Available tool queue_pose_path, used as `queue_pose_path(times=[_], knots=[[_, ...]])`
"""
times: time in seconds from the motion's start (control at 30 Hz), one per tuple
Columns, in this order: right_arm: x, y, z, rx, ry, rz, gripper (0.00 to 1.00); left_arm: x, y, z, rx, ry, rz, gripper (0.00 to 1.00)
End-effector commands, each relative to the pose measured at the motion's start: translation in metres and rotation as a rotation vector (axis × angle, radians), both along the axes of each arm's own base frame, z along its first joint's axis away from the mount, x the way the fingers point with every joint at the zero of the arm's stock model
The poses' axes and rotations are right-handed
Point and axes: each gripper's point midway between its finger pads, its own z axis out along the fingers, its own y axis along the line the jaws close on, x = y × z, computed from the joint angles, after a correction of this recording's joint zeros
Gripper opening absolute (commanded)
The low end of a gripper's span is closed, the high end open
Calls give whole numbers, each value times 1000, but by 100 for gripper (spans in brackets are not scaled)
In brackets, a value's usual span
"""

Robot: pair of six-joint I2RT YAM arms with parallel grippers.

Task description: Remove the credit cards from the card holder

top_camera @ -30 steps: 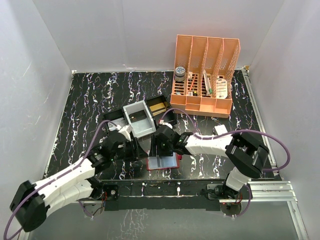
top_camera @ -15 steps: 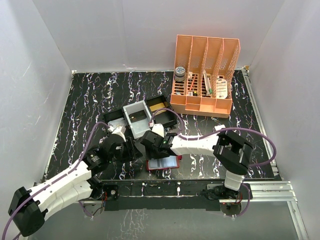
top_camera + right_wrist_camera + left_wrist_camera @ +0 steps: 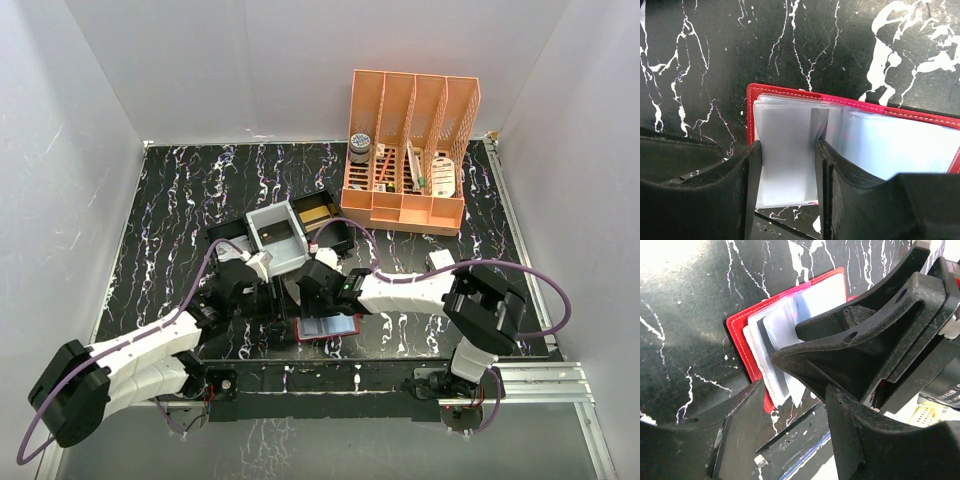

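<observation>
Near the front edge of the black marbled table [image 3: 170, 210], just ahead of the arm bases: the red card holder [image 3: 330, 328], folded open and lying flat. Fanned up from it, clear sleeves [image 3: 782, 360]. Inside them, the credit cards [image 3: 812, 305], pale blue and grey.

Over the far side of the card holder, pointing down: the right gripper [image 3: 318, 298]. From its wrist camera [image 3: 787, 165]: jaws parted, one on each side of a frosted sleeve [image 3: 785, 145] at the left end of the card holder in that view, fingertips low along the long edges of the sleeve. Cannot tell whether pinching it or only straddling it. Just beyond, the red stitched border of the card holder [image 3: 790, 93]; off to the right, more sleeves spread flat.

Close beside it on the left, low over the table: the left gripper [image 3: 266, 300]. From its wrist camera [image 3: 792, 390]: jaws released and partly open, nothing between them. Below the gap, a corner of the card holder [image 3: 737, 335] and the loose ends of the sleeves. Across the upper right of that view, lying over the sleeves, a black finger [image 3: 855, 335], apparently of the right arm.

Farther back, near the middle of the table: a black compartmented tray [image 3: 335, 228] with a grey insert [image 3: 278, 238]. At the back right, an orange slotted rack [image 3: 405, 150] with small items in its front pockets. Beside the right arm, a small white box [image 3: 440, 260].
</observation>
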Motion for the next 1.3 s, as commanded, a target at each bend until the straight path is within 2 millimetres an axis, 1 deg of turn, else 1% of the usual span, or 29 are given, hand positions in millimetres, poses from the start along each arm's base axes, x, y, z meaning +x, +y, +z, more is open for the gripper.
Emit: queue_pose_path(times=[0.0,0.13,0.23,0.33,0.47,0.6,0.7,0.87,0.97,1.13,1.2,1.27], knots=[[-7,-9,-16,-8,57,-13,40,-18,-19,-3,-67,22,-142,51],[-8,-8,-18,-3,65,-7,40,-19,-24,-8,-73,24,-171,51],[-9,-8,-19,1,68,-6,39,-23,-25,-12,-73,38,-183,49],[-8,-8,-19,13,74,-7,39,-23,-17,-12,-68,26,-126,49],[-8,-8,-20,20,81,-10,39,-21,-4,-3,-88,-29,-50,50],[-7,-9,-19,21,81,-12,39,-27,2,-2,-92,-27,-43,51],[-7,-9,-19,27,82,-14,39,-32,-2,-4,-112,-11,-71,51],[-7,-8,-19,41,87,-13,39,-37,-17,-5,-139,15,-163,49],[-7,-8,-18,43,90,-12,39,-35,-22,-8,-134,18,-180,49],[-7,-10,-18,45,90,-17,39,-29,-28,-5,-149,-11,-177,49],[-7,-10,-18,45,91,-18,39,-27,-28,-5,-144,-17,-169,49],[-6,-11,-17,30,92,-25,39,-25,-24,-9,-118,-12,-145,49]])
